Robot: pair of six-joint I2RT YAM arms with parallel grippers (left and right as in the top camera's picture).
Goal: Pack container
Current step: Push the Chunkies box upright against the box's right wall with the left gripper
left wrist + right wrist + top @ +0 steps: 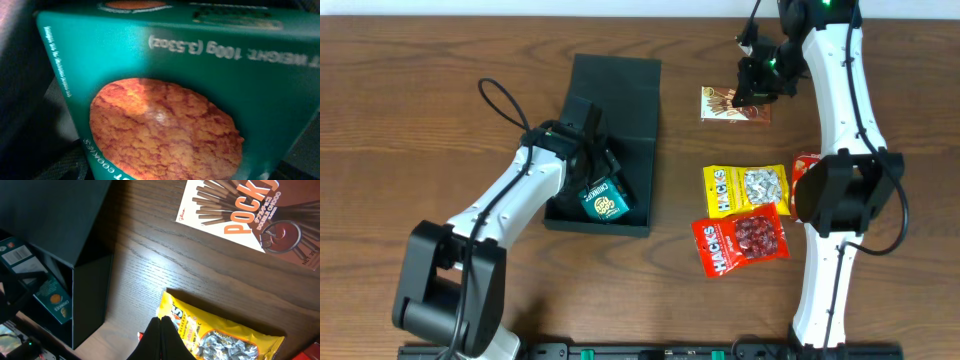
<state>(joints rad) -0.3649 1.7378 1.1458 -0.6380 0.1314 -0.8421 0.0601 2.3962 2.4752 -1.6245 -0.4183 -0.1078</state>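
Got the container (632,120) sitting left of centre on the wooden table (410,90), lid flipped open toward the far side. Down in its near end, a teal cookie box (603,201), tilted rather than lying flat.

Got the left gripper (594,165) reaching right into the container, just above that cookie box. Left wrist view is pretty much filled by the teal carton: big cookie photo, "100g (3.53oz)" printed upside down. Fingers hidden in that view, and too dark and crowded from overhead. Honestly can't tell whether the jaws are clamped on it or apart.

Over on the other side, well apart from the container, got the right gripper (160,330) up by a Pocky box (240,215), hanging above the table. Jaws pressed together, tips meeting, gripping nothing.

Nearer than the Pocky box, a yellow Hacks packet (222,332) lying flat. Right up against its near edge, a red Hacks packet (740,240). Also a red packet (805,170) peeking out beside the right arm, mostly covered, label unreadable.
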